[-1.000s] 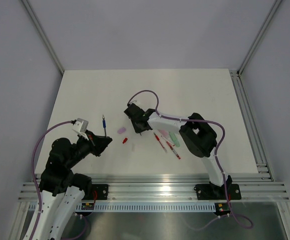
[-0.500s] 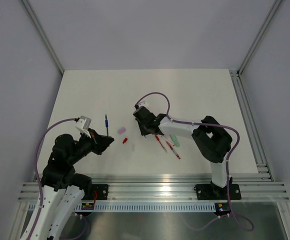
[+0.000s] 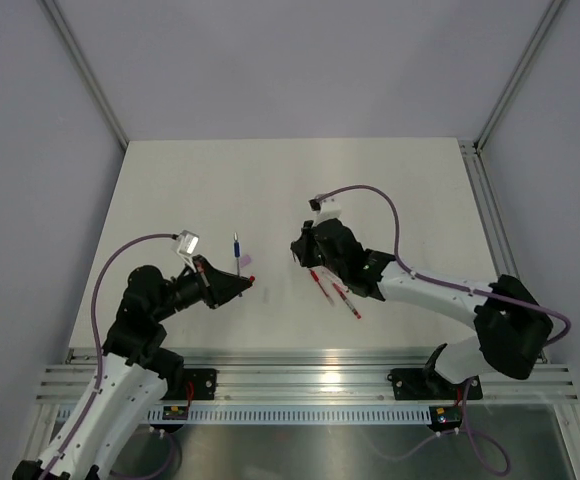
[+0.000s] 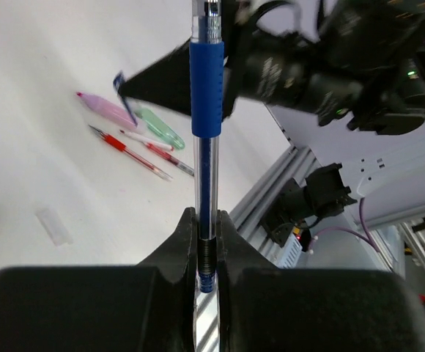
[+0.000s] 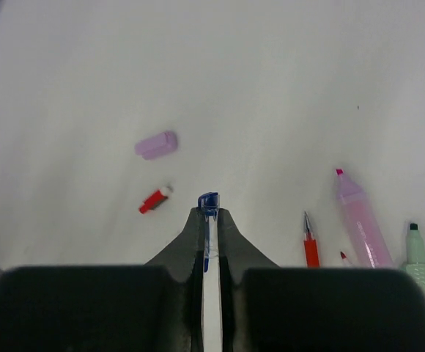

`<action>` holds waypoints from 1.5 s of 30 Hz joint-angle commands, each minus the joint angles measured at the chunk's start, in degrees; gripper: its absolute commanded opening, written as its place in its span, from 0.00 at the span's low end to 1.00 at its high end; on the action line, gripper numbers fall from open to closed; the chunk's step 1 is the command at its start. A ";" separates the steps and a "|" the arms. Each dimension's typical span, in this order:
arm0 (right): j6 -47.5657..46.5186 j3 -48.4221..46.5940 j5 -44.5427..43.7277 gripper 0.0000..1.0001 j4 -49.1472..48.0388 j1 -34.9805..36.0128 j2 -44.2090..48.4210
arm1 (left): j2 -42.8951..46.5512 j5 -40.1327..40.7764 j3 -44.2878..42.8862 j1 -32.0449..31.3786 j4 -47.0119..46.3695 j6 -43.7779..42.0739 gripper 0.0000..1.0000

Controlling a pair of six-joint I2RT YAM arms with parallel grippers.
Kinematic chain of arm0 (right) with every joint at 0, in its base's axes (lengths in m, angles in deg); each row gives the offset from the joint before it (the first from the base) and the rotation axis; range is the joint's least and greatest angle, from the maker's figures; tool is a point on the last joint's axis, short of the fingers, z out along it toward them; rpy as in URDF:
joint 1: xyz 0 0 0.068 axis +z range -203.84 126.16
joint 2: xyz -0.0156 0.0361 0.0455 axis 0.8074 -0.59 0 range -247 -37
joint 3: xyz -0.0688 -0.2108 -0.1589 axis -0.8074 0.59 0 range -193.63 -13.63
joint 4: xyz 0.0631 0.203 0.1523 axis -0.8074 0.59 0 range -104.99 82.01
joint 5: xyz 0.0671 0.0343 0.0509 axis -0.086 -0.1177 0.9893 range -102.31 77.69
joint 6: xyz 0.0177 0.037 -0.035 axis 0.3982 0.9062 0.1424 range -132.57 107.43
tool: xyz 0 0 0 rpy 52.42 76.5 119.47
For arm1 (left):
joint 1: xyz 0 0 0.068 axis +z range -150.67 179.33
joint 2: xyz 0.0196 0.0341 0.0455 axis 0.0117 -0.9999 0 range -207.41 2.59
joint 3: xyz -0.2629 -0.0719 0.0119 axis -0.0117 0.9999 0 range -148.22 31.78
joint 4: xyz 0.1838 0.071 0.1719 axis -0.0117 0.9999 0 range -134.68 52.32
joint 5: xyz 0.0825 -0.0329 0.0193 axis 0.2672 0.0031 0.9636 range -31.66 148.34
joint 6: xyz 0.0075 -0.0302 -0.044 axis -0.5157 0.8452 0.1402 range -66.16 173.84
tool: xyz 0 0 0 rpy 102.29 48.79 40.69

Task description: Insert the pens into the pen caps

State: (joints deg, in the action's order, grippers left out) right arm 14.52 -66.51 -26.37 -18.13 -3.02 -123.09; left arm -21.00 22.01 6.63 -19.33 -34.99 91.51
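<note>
My left gripper is shut on the lower end of a blue pen, which stands out straight beyond the fingers. A small blue pen cap is pinched at the tips of my right gripper, held above the table. The two grippers face each other, a short gap apart. On the table lie a pink cap, a red cap, red pens, a pink pen and a pale green pen.
The white table ends at an aluminium rail along the near edge, where both arm bases are bolted. Purple cables loop over each arm. Grey walls close in the back and sides.
My right gripper has shut on the blue cap and drawn back to the right with it. The left gripper has carried the blue pen right, toward the middle.
</note>
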 commanded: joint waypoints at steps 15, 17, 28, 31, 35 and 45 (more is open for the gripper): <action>1.74 -0.28 -13.26 0.00 -35.08 10.07 10.24 | -3.30 -4.79 4.58 -5.43 -15.23 6.54 0.00; 1.65 -0.64 -13.62 0.00 -36.41 11.04 9.45 | -3.21 -5.06 4.58 -5.43 -15.41 6.54 0.00; 1.21 -3.72 -11.87 0.00 -37.82 12.71 6.02 | -3.04 -5.76 5.11 -5.52 -16.29 7.07 0.00; 1.21 -3.89 -10.99 0.00 -37.65 13.15 5.31 | -3.04 -5.67 5.02 -5.52 -16.11 7.07 0.00; 1.47 -3.89 -10.11 0.00 -36.51 13.51 4.70 | -2.95 -5.59 5.02 -5.52 -16.20 6.98 0.00; 2.88 -3.28 -7.73 0.00 -35.01 13.51 4.17 | -2.86 -5.15 4.84 -5.52 -15.85 6.71 0.00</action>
State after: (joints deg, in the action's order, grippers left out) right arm 16.97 -68.02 -35.09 -52.51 9.92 -119.06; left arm -24.56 17.96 11.64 -24.61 -47.84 98.33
